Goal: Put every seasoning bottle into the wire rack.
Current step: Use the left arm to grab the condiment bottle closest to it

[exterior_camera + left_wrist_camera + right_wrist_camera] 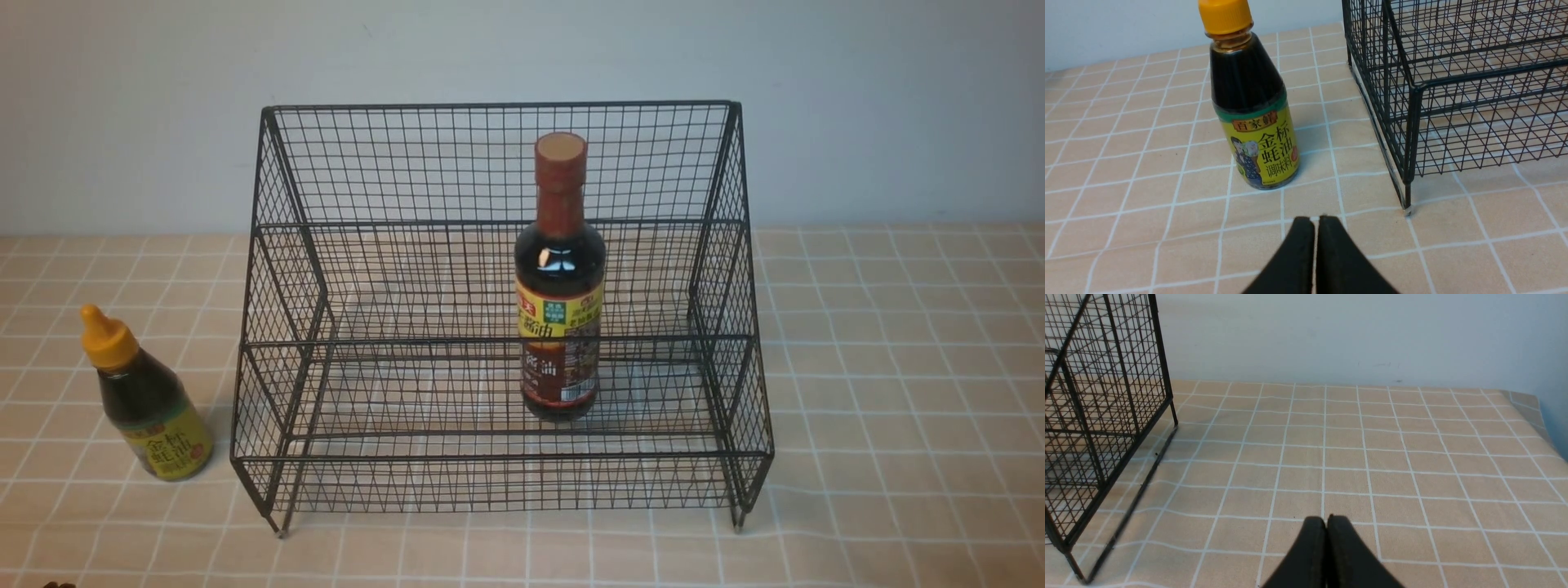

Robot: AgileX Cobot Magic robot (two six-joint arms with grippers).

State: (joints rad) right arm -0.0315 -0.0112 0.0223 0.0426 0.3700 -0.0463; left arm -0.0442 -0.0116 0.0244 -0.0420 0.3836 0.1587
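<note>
— Now, state of each pincer?
— Left pincer [1314,218]: jaws pressed together, holding nothing. Right pincer [1326,517]: likewise fully closed, empty. Both sit low over the table [1412,457].
— Location of the task items?
— Short bottle [1253,110], orange-yellow cap: upright on the table just ahead of the left pincer, not touching it, outside the wire rack [498,104]. Tall bottle [560,286], brown cap: upright inside the rack on the middle tier, ahead of both pincers and between them.
— Rack position?
— Ahead and to the robot's right of the left pincer; ahead and to the robot's left of the right pincer. It stands on the table.
</note>
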